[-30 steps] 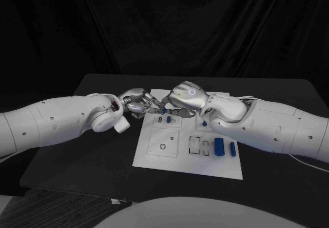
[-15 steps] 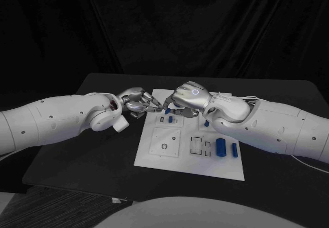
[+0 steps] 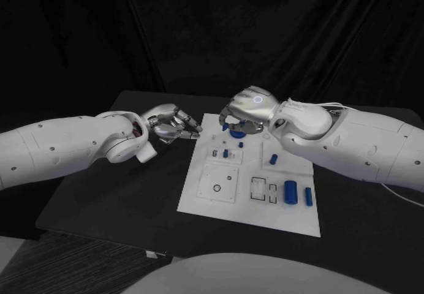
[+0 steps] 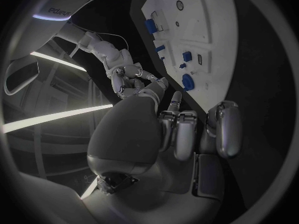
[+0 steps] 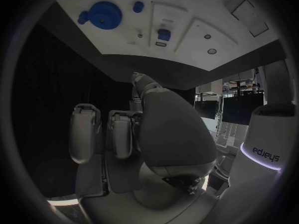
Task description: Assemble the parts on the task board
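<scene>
Clearly "Sharpa" lettering on arm [image 5: 266, 153], mirrored

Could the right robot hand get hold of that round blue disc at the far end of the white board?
Not right now. The right robot hand hovers just above the blue disc on the task board, but it is holding a small blue part, though nothing lies between them.

A black table [image 3: 132, 202] carries the white task board [image 3: 265, 211] at its middle

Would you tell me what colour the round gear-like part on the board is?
The gear is blue, clearest in the right wrist view.
</scene>
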